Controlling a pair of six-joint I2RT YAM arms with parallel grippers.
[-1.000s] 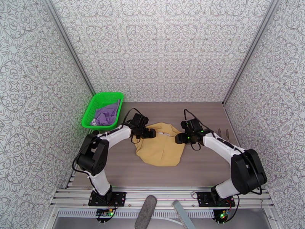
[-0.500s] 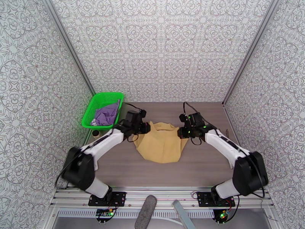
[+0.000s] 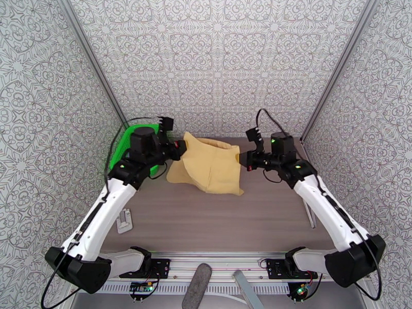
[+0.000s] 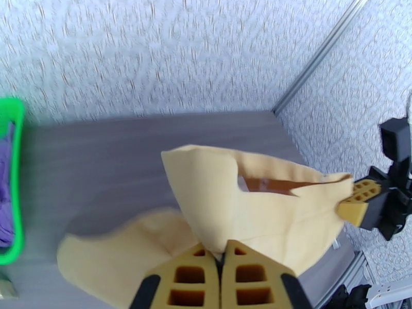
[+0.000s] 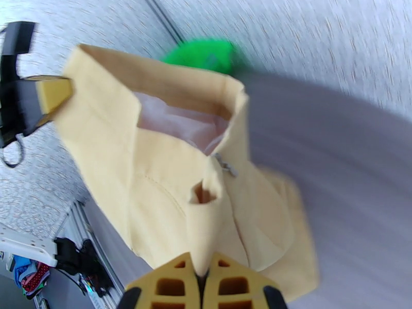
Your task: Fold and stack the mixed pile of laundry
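Observation:
The mustard-tan garment (image 3: 212,167) hangs lifted at the back of the table, stretched between both grippers, and its lower part drapes down to the tabletop. My left gripper (image 3: 180,146) is shut on its left top corner; in the left wrist view the fingertips (image 4: 222,256) pinch the cloth (image 4: 232,202). My right gripper (image 3: 241,159) is shut on the right top corner, and the cloth (image 5: 170,176) is clamped at that gripper (image 5: 201,274). The purple T-shirt (image 4: 4,196) lies in the green basket (image 4: 15,150) at the far left.
The green mesh basket (image 3: 118,148) stands at the back left, mostly hidden behind my left arm. A small white object (image 3: 124,221) lies on the wooden table (image 3: 221,222) near the left arm. Patterned walls close in on three sides.
Both grippers have shut on the mustard garment's upper corners and lifted it up and toward the back wall. Both arms have stretched out and the cloth now hangs spread between them.

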